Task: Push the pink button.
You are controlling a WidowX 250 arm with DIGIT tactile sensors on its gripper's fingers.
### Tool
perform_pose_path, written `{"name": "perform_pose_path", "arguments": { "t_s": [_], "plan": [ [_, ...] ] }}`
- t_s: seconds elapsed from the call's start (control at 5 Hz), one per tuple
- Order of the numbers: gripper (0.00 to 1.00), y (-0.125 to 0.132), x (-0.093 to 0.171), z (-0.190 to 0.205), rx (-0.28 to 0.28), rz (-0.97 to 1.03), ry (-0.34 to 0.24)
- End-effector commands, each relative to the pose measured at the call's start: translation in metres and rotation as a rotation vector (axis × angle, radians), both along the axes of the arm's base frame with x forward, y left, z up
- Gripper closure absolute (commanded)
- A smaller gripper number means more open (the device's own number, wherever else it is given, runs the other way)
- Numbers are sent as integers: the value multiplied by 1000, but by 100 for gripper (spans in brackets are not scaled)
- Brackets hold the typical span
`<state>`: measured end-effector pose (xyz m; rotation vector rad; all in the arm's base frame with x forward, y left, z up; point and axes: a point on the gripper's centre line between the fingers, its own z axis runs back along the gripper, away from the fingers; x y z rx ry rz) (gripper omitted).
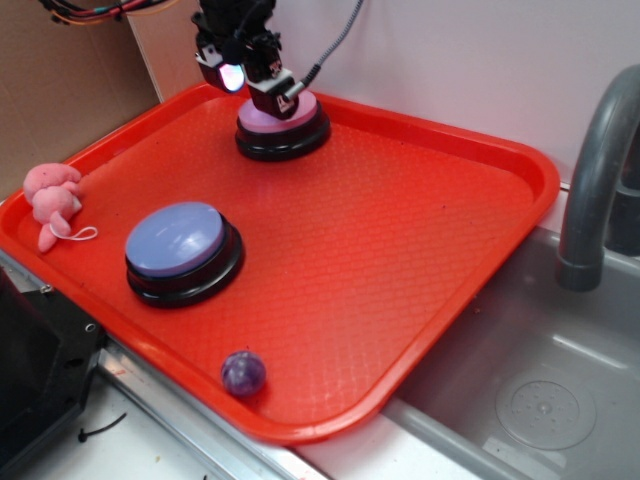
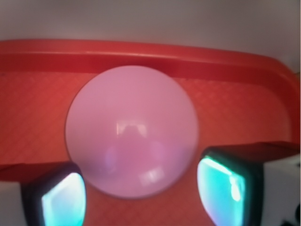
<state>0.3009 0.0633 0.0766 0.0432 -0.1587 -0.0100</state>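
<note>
**Ana:** As the arm hangs over the far end of the red tray, the jaws sit right on top of the pink button. That button is at the back of the tray, close to the rear rim and the white wall.

**Ben:** And from the wrist view the pink button fills the middle of the shot, a glossy pink dome with the tray rim running behind it.

**Ana:** How are the jaws standing?

**Ben:** Spread apart. One fingertip shows at the lower left, the other at the lower right, both glowing teal, and the dome's near edge lies between them. They grip nothing.

**Ana:** From the outside view one finger looks to be touching the dome's top, or just above it. I cannot tell which. The black base under the pink top rests flat on the tray.

**Ben:** Elsewhere on the tray?

**Ana:** A larger blue button on its black base sits toward the left front, well apart from the pink one. A small pink plush toy lies at the left rim. A little purple ball rests near the front edge.

**Ben:** And off to the right, a grey sink with its faucet beside the tray.
</note>
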Motion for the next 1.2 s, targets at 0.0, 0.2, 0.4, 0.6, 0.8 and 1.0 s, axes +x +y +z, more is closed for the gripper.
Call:
{"name": "perform_pose_path", "arguments": {
  "t_s": [0.0, 0.2, 0.4, 0.6, 0.8, 1.0],
  "plan": [
    [0, 5, -2, 36, 7, 28, -68],
    [0, 4, -5, 43, 11, 34, -74],
    [0, 3, -9, 50, 7, 36, -79],
    [0, 2, -13, 56, 2, 41, -93],
    [0, 0, -16, 62, -4, 45, -89],
    [0, -2, -19, 66, -2, 57, -81]
  ]
}}
